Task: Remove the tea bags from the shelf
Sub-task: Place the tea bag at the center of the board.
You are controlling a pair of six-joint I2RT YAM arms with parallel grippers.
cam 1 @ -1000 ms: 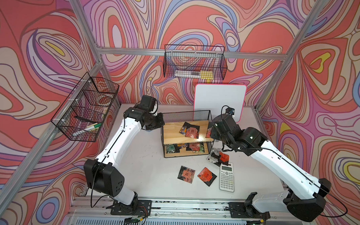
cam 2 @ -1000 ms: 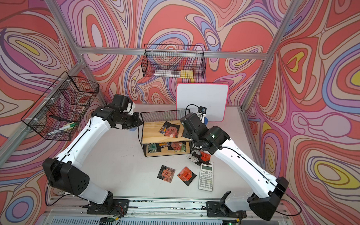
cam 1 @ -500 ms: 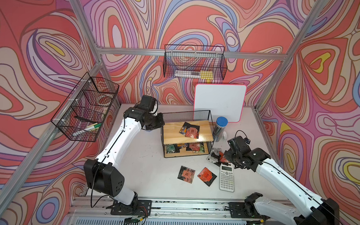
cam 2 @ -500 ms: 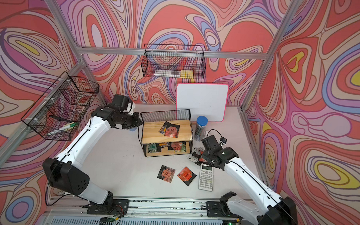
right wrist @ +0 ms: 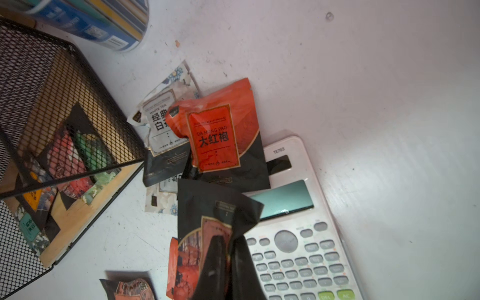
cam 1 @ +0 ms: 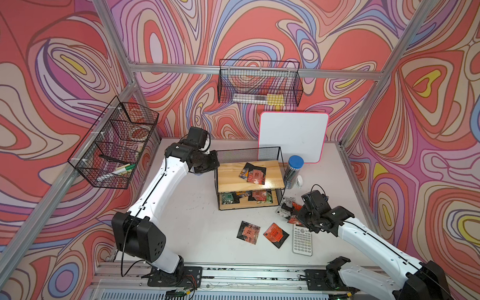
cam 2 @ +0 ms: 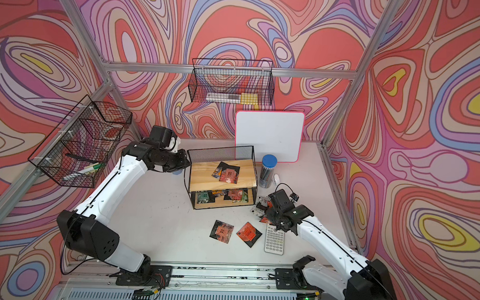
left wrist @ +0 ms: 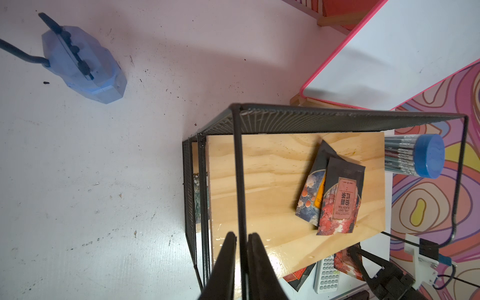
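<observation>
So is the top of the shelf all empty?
No, two tea bags lie overlapping on the top board of the shelf.

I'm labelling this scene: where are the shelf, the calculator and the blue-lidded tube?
shelf [cam 1: 232, 175], in a top view, bare upper board.
calculator [cam 1: 302, 242], in a top view, keypad.
blue-lidded tube [cam 1: 296, 161], in a top view, lid.

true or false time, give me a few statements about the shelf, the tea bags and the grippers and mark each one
1. The left gripper is shut on the wire frame of the shelf. True.
2. The shelf's top board is bare. False: two tea bags lie on it.
3. The right gripper pinches a black tea bag. True.
4. The calculator sits on the shelf's lower board. False: it lies on the table.
</observation>
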